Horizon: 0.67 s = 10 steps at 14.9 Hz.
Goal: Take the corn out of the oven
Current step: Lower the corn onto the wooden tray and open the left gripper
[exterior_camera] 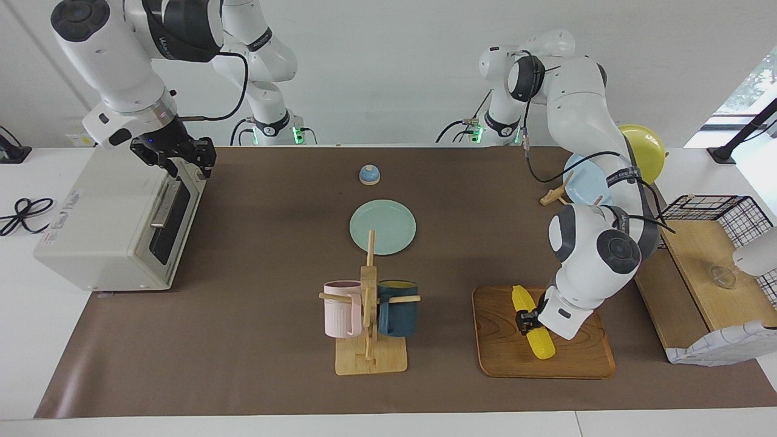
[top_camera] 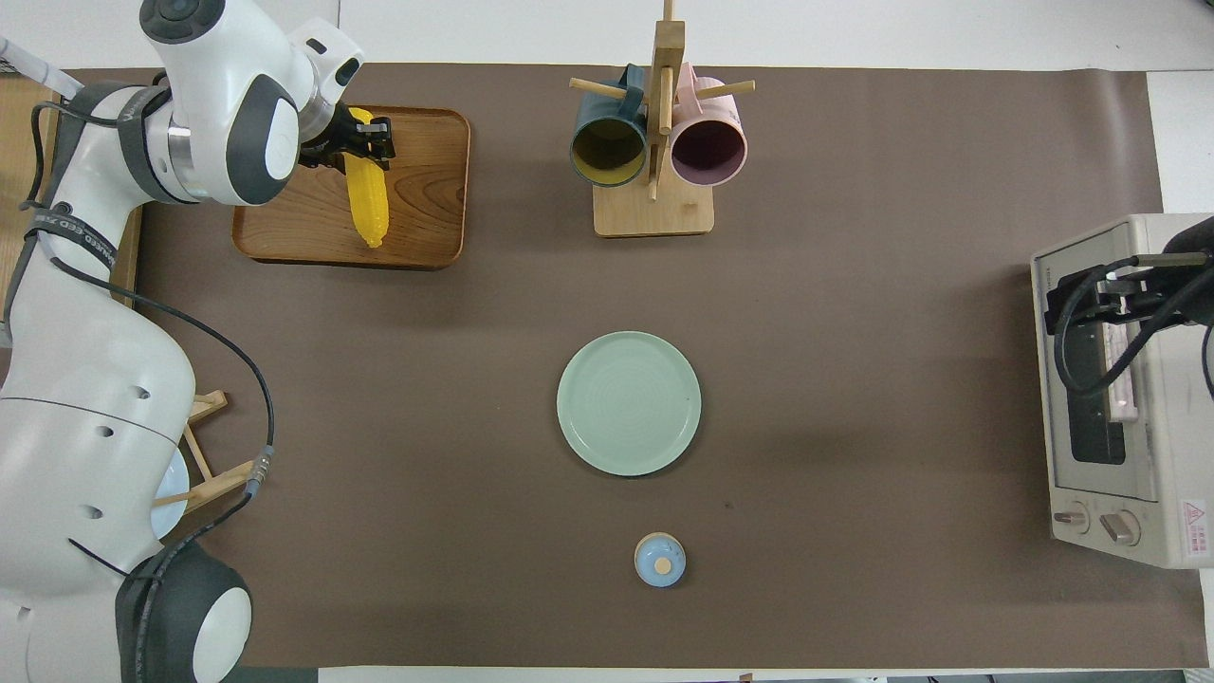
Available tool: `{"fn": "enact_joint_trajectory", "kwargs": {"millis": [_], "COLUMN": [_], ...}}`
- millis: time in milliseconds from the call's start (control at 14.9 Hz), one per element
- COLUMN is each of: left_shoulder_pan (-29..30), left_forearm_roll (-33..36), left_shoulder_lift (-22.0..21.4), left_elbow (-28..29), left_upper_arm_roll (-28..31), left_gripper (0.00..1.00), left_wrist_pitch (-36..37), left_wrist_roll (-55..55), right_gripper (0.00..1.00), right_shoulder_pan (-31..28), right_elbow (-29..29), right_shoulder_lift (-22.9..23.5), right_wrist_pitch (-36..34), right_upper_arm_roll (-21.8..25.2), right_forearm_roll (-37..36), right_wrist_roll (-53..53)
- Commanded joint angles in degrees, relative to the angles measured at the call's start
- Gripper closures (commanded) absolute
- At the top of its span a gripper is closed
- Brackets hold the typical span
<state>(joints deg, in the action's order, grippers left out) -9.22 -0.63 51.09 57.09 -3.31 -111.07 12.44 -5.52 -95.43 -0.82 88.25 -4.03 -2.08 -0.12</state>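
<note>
The yellow corn (exterior_camera: 533,328) lies on a wooden tray (exterior_camera: 583,358) toward the left arm's end of the table, farther from the robots than the green plate; it also shows in the overhead view (top_camera: 368,199). My left gripper (exterior_camera: 525,321) is low on the tray, its fingers closed around the cob's middle (top_camera: 358,142). The off-white oven (exterior_camera: 103,224) stands at the right arm's end with its glass door shut (top_camera: 1167,398). My right gripper (exterior_camera: 182,159) hangs open over the oven's top front edge, holding nothing.
A wooden mug rack (exterior_camera: 369,340) holds a pink mug (exterior_camera: 341,308) and a dark blue mug (exterior_camera: 397,308). A green plate (exterior_camera: 382,227) and a small blue bell (exterior_camera: 369,175) lie mid-table. A black wire basket (exterior_camera: 722,209) and a wooden stand sit past the tray.
</note>
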Motion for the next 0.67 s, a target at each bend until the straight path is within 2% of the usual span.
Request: {"fn": "enact_joint_trajectory", "kwargs": {"millis": [0, 201, 269, 336, 470, 604], "left_shoulder_pan": [-0.3, -0.2, -0.3, -0.5, -0.4, -0.2], "left_forearm_roll": [1.6, 1.7, 1.8, 1.7, 1.8, 1.5], "left_shoulder_lift": [1.7, 1.5, 1.3, 1.0, 0.1, -2.7], "left_elbow": [-3.0, -2.8, -2.4, -2.0, -1.1, 1.9], "left_upper_arm_roll": [0.5, 0.2, 0.3, 0.2, 0.2, 0.2], "left_gripper": [1.0, 1.0, 0.8, 0.01, 0.0, 0.0], "left_wrist_pitch": [-1.1, -1.0, -1.2, -1.3, -0.6, -0.6], "left_wrist_roll": [-0.1, -0.3, -0.5, -0.7, -0.8, -0.8], "right_gripper": [0.0, 0.0, 0.0, 0.0, 0.0, 0.0], "right_shoulder_pan": [0.7, 0.7, 0.8, 0.9, 0.9, 0.9], "right_elbow": [2.6, 2.8, 2.8, 2.8, 2.8, 2.8], "right_shoulder_lift": [0.5, 0.0, 0.0, 0.0, 0.0, 0.2], "right_wrist_pitch": [-0.5, -1.4, -1.2, -1.0, -1.0, -1.5], "right_upper_arm_roll": [-0.1, -0.1, -0.2, -0.2, -0.3, -0.1], "right_forearm_roll": [1.5, 1.1, 0.7, 0.8, 1.0, 1.3], "right_wrist_roll": [1.0, 1.1, 1.1, 1.2, 1.2, 1.2]}}
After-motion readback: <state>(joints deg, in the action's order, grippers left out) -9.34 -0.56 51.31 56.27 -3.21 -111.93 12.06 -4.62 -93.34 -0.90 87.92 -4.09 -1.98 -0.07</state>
